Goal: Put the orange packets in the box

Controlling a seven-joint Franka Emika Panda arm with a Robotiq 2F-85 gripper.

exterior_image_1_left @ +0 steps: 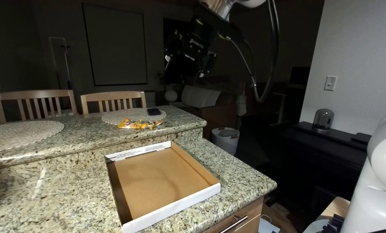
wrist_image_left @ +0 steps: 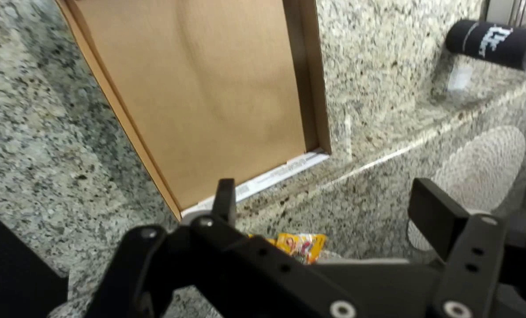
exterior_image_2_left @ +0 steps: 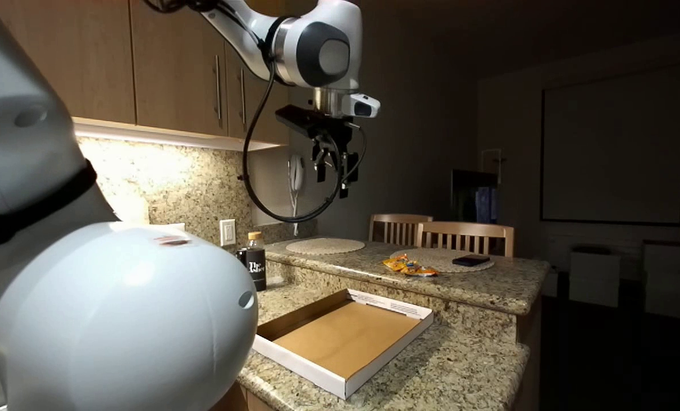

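Low down, the granite counter (exterior_image_1_left: pixel 50 200): speckled beige and gray, bearing the shallow cardboard box (exterior_image_1_left: pixel 160 174), brown inside with white-edged walls.
Raised ledge (exterior_image_1_left: pixel 83 129): same stone, one step up; the orange packets (exterior_image_1_left: pixel 130 124) lie bunched at the edge of a round woven placemat (exterior_image_1_left: pixel 131 114), near a dark flat object (exterior_image_1_left: pixel 153 111).
Gripper (wrist_image_left: pixel 328 201): high above the stone, fingers (wrist_image_left: pixel 225 196) spread wide apart.
Room (exterior_image_1_left: pixel 24 42): dark beyond the ledge, with two wooden chairs (exterior_image_1_left: pixel 113 95) behind it; in an exterior view, wooden cabinets (exterior_image_2_left: pixel 60 63) hang above a brightly lit stone backsplash (exterior_image_2_left: pixel 203 177).
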